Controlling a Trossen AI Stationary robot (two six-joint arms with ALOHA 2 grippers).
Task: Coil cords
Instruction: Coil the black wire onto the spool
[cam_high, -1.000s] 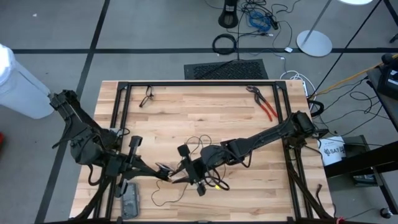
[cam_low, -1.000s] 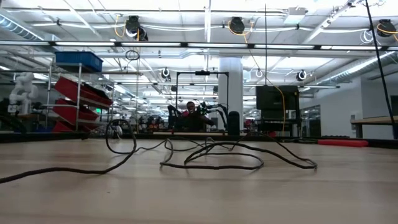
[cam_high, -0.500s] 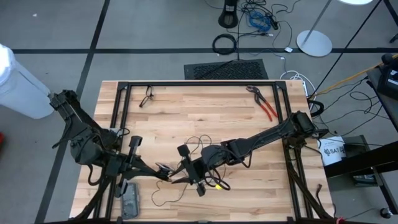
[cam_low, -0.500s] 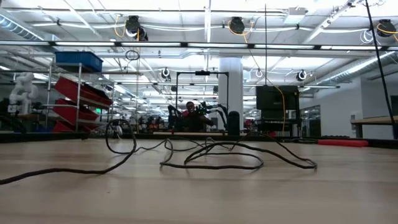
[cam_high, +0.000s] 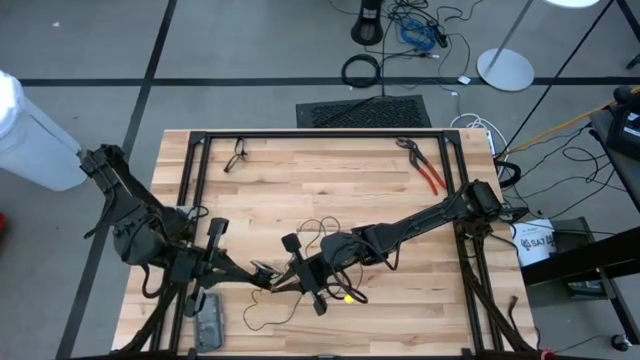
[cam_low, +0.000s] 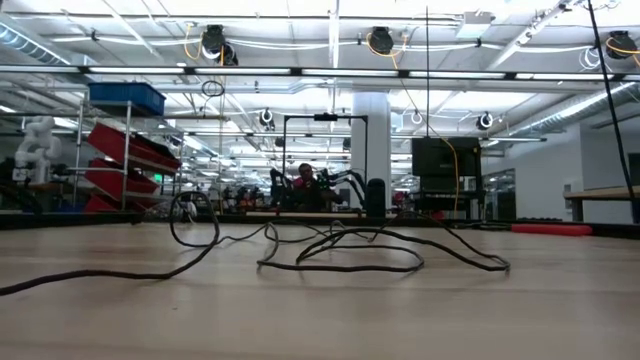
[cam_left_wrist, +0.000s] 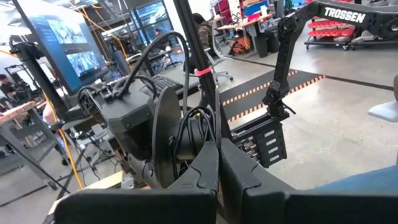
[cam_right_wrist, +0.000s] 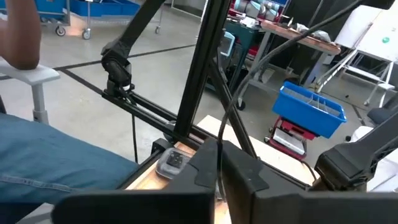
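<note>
Wooden planks of the table (cam_high: 330, 170) are carrying a loose tangle of thin black cord (cam_high: 318, 232), sprawling in loops over the near middle of the top. Both sets of fingers are pressed together: the right gripper (cam_high: 283, 285) is pinching the cord, a strand running up between its fingertips (cam_right_wrist: 239, 168), while the left gripper (cam_high: 266, 272) is sitting just beside it with its fingers (cam_left_wrist: 245, 177) closed. Farther out, red-handled pliers (cam_high: 422, 165) are lying near the far right corner, well apart from the cord.
</note>
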